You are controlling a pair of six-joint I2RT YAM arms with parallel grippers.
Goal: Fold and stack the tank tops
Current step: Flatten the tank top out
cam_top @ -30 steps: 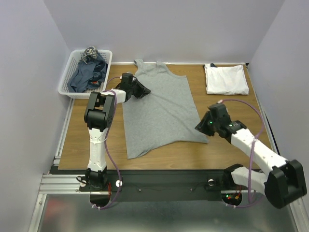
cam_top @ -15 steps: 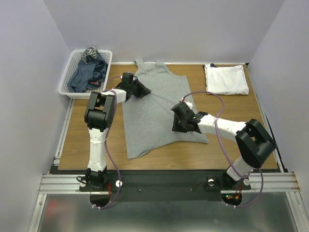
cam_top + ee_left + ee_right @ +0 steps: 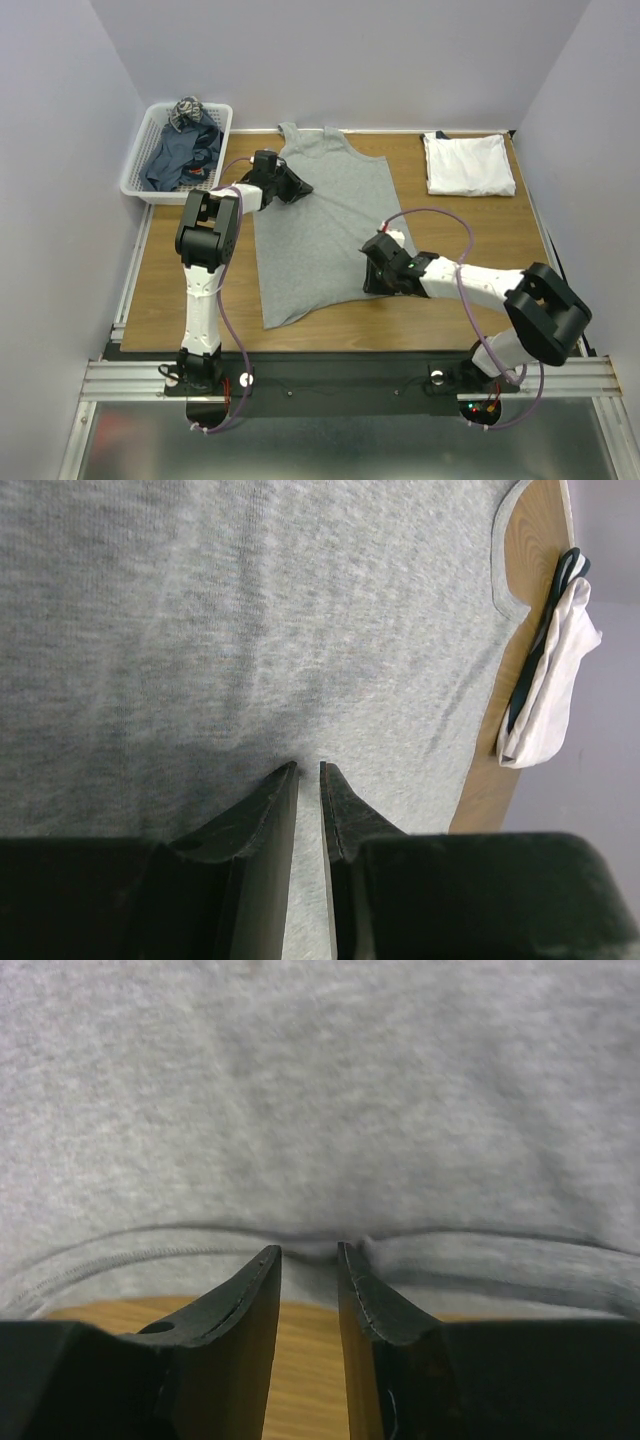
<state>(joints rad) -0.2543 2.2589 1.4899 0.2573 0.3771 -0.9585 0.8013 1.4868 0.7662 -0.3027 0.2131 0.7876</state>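
A light heather-grey tank top point(image 3: 320, 230) lies spread flat on the wooden table, straps at the far side. My left gripper point(image 3: 300, 187) rests on its upper left part, by the armhole. In the left wrist view the fingers point(image 3: 308, 765) stand almost together, resting on grey fabric point(image 3: 250, 610). My right gripper point(image 3: 372, 272) is at the lower right hem. In the right wrist view its tips point(image 3: 308, 1250) stand apart at the puckered hem point(image 3: 320, 1080), with wood below. A folded white tank top point(image 3: 467, 163) lies at the far right. Dark blue-grey tops point(image 3: 180, 155) fill the basket.
The white lattice basket point(image 3: 140, 165) stands at the far left corner. Bare wood point(image 3: 480, 230) lies between the grey top and the white one. The white top also shows in the left wrist view point(image 3: 555, 670), with a black cord beside it.
My right arm has swung left from the table's right side onto the grey top's lower right hem, then drawn slightly nearer. The left arm has not moved.
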